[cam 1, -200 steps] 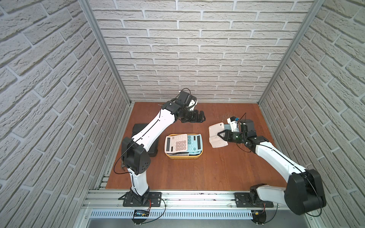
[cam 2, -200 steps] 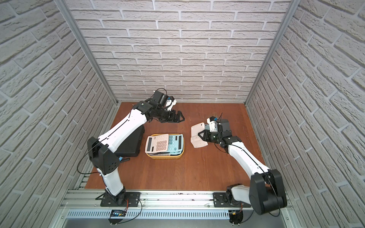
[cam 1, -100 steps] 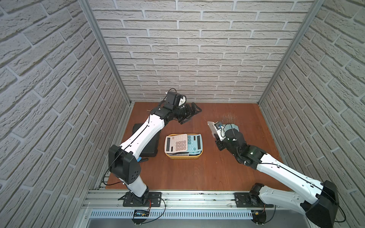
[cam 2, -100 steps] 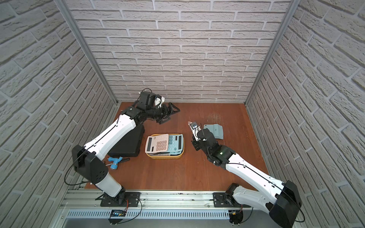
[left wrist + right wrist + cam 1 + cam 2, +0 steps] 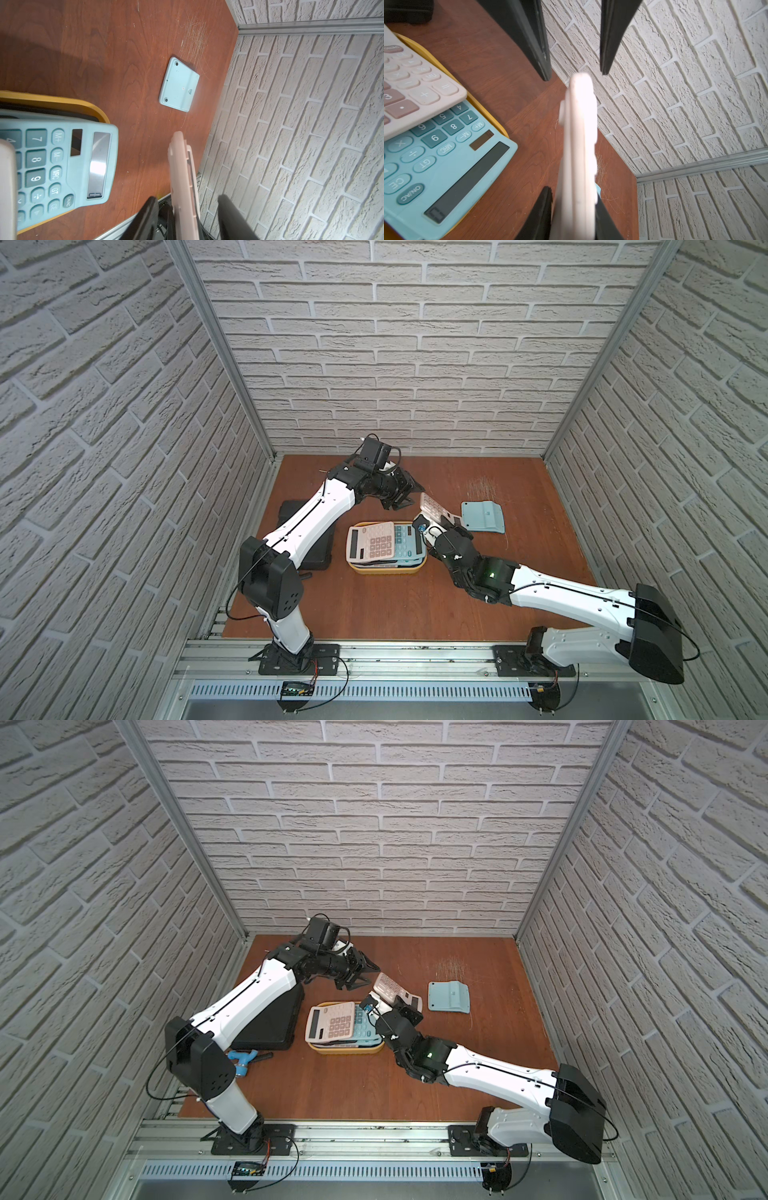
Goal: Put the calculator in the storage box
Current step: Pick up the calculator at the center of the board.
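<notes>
My right gripper is shut on one end of a pinkish-white calculator, holding it on edge above the table just right of the storage box. My left gripper stands open around the calculator's free end, with a gap on each side. The storage box is a yellow tub. It holds a pink calculator lying over a teal one. Both top views show the held calculator between the two grippers.
A second teal calculator lies face down on the wooden table, right of the grippers. A black hard case sits left of the box under my left arm. A blue-handled tool lies by its front corner.
My right gripper has carried the calculator left toward the box and turned it on edge. My left gripper has come to its free end and its jaws have narrowed.
</notes>
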Motion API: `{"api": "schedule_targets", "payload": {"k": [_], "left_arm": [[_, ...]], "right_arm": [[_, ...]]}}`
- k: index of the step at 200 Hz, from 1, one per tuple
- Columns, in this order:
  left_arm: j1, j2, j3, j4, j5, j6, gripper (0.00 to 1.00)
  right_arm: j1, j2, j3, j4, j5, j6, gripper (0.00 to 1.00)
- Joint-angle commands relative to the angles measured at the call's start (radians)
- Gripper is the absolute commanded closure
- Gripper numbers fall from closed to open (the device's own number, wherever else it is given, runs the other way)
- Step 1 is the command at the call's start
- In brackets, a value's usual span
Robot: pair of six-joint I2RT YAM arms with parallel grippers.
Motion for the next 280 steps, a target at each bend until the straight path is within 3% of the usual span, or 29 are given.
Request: {"api": "schedule_targets", "payload": {"k": [1, 62, 114, 131, 159, 175, 185, 230, 253, 280], "left_arm": [[-0.013, 0.031, -0.001, 0.012, 0.034, -0.015, 0.55], [-0.041, 0.077, 0.036, 0.031, 0.056, -0.036, 0.55], [-0.045, 0.089, 0.045, 0.046, 0.071, -0.033, 0.98], [-0.045, 0.087, 0.046, 0.048, 0.071, -0.03, 1.0], [-0.025, 0.061, 0.047, 0.057, 0.042, 0.017, 1.0], [0.006, 0.019, 0.02, 0.077, -0.019, 0.072, 1.0], [0.027, -0.02, -0.013, 0.098, -0.06, 0.105, 1.0], [0.126, -0.159, -0.177, 0.181, -0.184, 0.225, 1.0], [0.158, -0.183, -0.24, 0.235, -0.115, 0.251, 1.0], [0.165, -0.225, -0.381, 0.494, -0.009, 0.198, 1.0]], "right_arm": [[0.007, -0.024, -0.004, 0.093, 0.038, -0.021, 0.94], [0.008, -0.035, -0.026, 0.109, 0.009, -0.022, 0.94], [0.007, -0.03, -0.029, 0.108, -0.031, 0.001, 0.89], [0.006, -0.025, -0.027, 0.108, -0.03, 0.013, 0.76], [0.005, -0.04, -0.013, 0.069, -0.044, 0.062, 0.25], [0.003, -0.066, -0.009, 0.02, -0.066, 0.114, 0.06], [-0.003, -0.085, -0.015, -0.01, -0.093, 0.167, 0.0], [-0.157, -0.159, -0.043, -0.176, -0.375, 0.496, 0.0], [-0.288, -0.178, -0.042, -0.22, -0.629, 0.625, 0.01], [-0.394, -0.174, -0.013, -0.252, -0.873, 0.71, 0.01]]}}
